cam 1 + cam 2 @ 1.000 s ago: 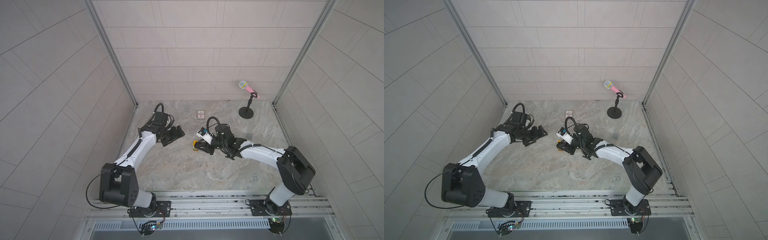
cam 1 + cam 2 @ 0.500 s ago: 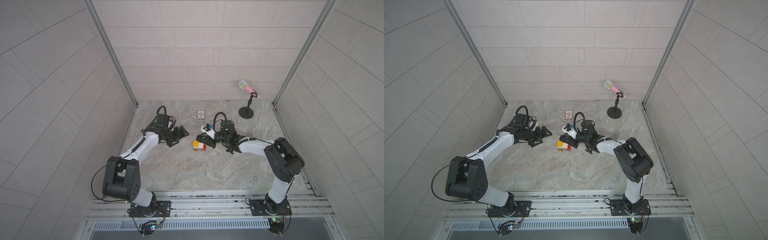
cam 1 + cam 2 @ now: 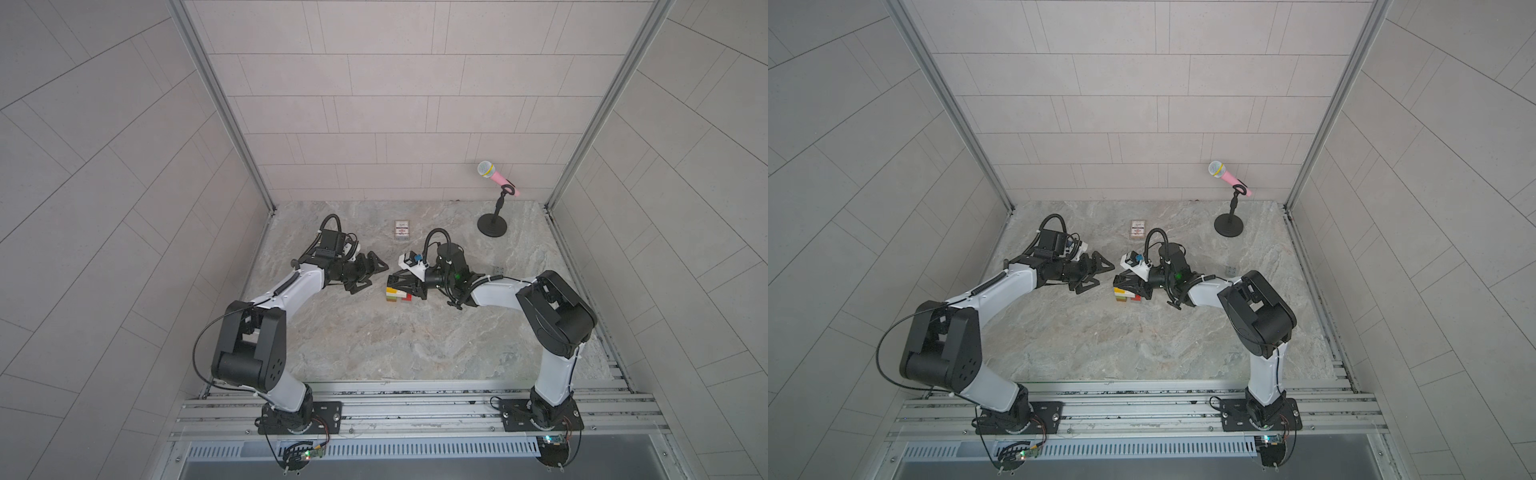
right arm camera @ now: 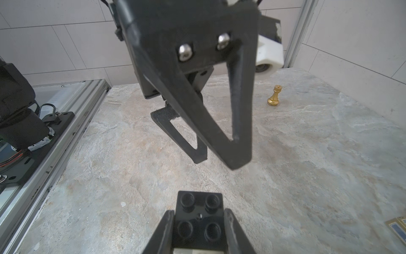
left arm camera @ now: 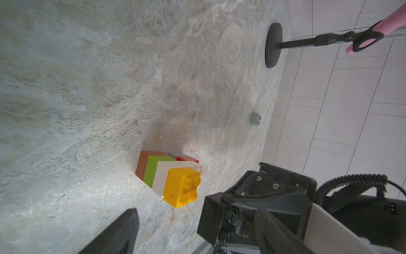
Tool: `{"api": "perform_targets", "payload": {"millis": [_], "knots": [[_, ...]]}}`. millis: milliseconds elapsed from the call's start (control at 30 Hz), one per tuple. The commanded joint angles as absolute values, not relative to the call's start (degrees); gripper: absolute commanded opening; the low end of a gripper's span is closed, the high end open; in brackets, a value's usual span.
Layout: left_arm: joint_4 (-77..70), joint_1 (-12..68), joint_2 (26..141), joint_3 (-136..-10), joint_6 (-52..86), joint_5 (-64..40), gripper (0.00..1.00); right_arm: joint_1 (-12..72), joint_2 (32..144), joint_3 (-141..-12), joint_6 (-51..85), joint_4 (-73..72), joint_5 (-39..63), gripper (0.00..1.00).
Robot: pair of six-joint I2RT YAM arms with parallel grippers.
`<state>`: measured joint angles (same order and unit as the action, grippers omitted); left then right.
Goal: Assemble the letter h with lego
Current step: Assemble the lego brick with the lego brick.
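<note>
**Lego h, one brick short of complete. Places are given relative to the h.**

Left of the h: my left gripper [image 3: 376, 274] hangs above the table [image 3: 374, 345]. Its jaws are wide apart and empty, and its tips point at the h across a clear gap. I judge it waits there to brace the standing column when the last brick is pressed on.

Centre: the h [image 3: 397, 294] stands upright on the table. Its column runs brown, green, white, yellow, and the red-and-grey leg comes off the white brick. The left wrist view shows the yellow end [image 5: 182, 190] bare, with its studs turned upward. Upright, the figure can topple, and a downward push can reach the open studs.

Just behind the h: my right gripper [image 4: 198, 212] is clamped on the black brick [image 4: 198, 222]. One finger presses each side wall, so both mating faces are free. Its tips sit near the yellow end. I cannot tell whether the brick and the studs are lined up.

Well right of the h: a loose grey brick [image 5: 255, 119] sits unused. Farther right and back, a mic stand [image 3: 492, 226] is clear of both arms.
</note>
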<state>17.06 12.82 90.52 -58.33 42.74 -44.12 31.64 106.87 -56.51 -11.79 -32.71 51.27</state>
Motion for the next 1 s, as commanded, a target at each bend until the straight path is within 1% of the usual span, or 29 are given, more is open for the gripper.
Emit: {"api": "perform_targets", "payload": {"millis": [0,233,400,967], "knots": [[15.91,13.81,91.93,-57.39,43.7,-46.01,0.87,32.49,106.88,-56.64,-14.39,-30.94,51.86,0.0],[16.81,13.84,93.42,-57.41,43.73,-45.4,0.79,32.52,107.78,-57.29,-16.0,-28.5,50.78,0.0],[17.92,13.87,93.6,-57.83,43.22,-44.74,0.76,32.61,107.84,-57.62,-16.91,-27.64,49.25,0.0],[18.37,13.81,94.46,-58.03,43.06,-44.75,0.74,32.71,110.15,-60.71,-17.88,-25.39,48.67,0.0]]}}
